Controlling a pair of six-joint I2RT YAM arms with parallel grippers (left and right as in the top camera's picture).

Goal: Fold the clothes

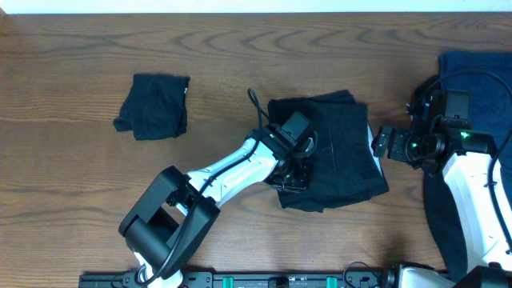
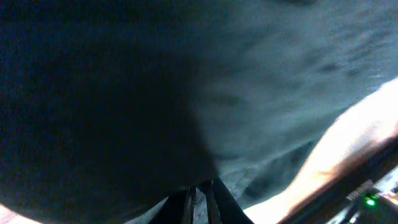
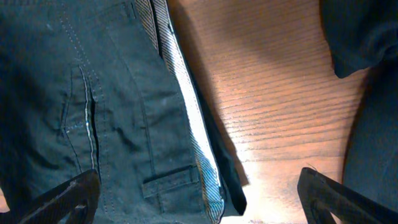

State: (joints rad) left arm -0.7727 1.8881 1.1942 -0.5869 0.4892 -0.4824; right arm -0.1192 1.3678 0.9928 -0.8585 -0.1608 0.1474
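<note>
Clothes are laid out on the wide brown wooden table (image 1: pixel 72 184). A big heap of blue cloth (image 1: pixel 480 72) is seen at the right edge, and it looks not yet folded. The dark grey cotton trousers (image 1: pixel 344 152) are in the middle of the table. They are doubled over into a thick block with uneven edges, so this fold is judged to be about half done. A small black folded garment (image 1: pixel 154 106) is set well apart at the upper left and looks finished. So 1 piece seems done, 1 is being worked on, and the heap is left.

The left gripper (image 1: pixel 292 170) is down on the left edge of the trousers. Its fingers are shut, and the left wrist view is filled with dark cloth. The right gripper (image 1: pixel 382 144) is held just beside the right edge of the trousers. Its 2 fingers (image 3: pixel 68 196) are spread wide with nothing between them.
</note>
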